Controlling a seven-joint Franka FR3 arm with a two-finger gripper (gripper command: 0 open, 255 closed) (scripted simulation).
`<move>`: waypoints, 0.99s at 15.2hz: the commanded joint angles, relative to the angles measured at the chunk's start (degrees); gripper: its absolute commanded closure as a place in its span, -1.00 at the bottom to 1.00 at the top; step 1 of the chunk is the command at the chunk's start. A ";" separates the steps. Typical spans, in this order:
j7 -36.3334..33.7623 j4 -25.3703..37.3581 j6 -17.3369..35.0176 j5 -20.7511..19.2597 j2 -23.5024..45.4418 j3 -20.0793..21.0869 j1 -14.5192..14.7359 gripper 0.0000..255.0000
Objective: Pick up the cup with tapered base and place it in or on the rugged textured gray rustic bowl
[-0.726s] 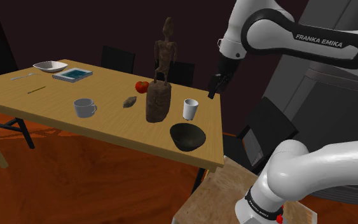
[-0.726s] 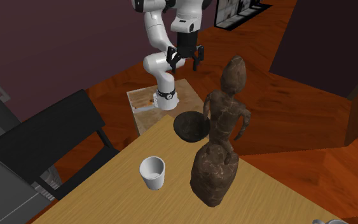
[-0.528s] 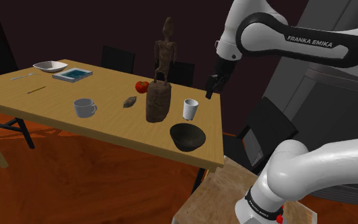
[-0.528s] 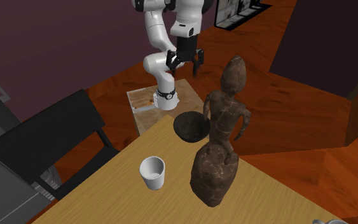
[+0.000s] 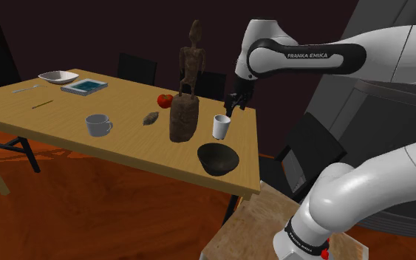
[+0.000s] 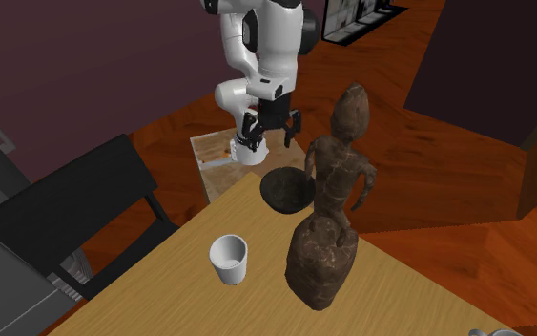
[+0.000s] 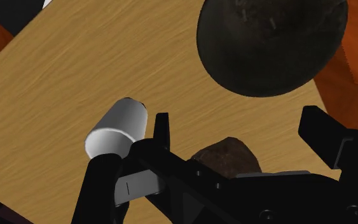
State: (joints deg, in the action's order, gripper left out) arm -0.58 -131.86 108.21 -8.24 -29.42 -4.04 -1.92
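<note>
A white cup (image 5: 222,126) (image 6: 229,260) with a tapered base stands upright on the wooden table (image 5: 66,111), beside a tall brown carved figure (image 5: 186,89) (image 6: 333,210). The dark rough bowl (image 5: 218,159) (image 6: 287,189) sits near the table's edge closest to the stand. My black gripper (image 5: 232,103) (image 6: 271,129) hangs open in the air above the table, a little above and behind the cup, holding nothing. In the wrist view the cup (image 7: 116,129) lies just outside one finger (image 7: 161,130), and the bowl (image 7: 273,41) lies ahead of the gripper (image 7: 238,124).
On the table also stand a grey mug (image 5: 97,124), a red fruit (image 5: 165,100), a small dark lump (image 5: 151,117), a white dish (image 5: 58,76), a flat blue-topped item (image 5: 84,86) and cutlery. Dark chairs (image 5: 137,68) line the far side. The figure rises close to the cup.
The arm has swung down and toward the shoulder view's left, bringing the gripper from beyond the table's edge to above the cup. The fingers stayed open; nothing on the table moved.
</note>
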 commanded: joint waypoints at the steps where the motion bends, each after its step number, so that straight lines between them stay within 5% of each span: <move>1: 0.16 0.48 3.11 -0.31 3.56 -0.97 -0.56 -1.00; 15: 2.76 14.12 17.44 2.19 31.88 -6.58 -3.89 -1.00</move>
State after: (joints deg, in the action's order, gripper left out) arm 1.86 -119.29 124.56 -6.52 -0.15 -10.27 -5.52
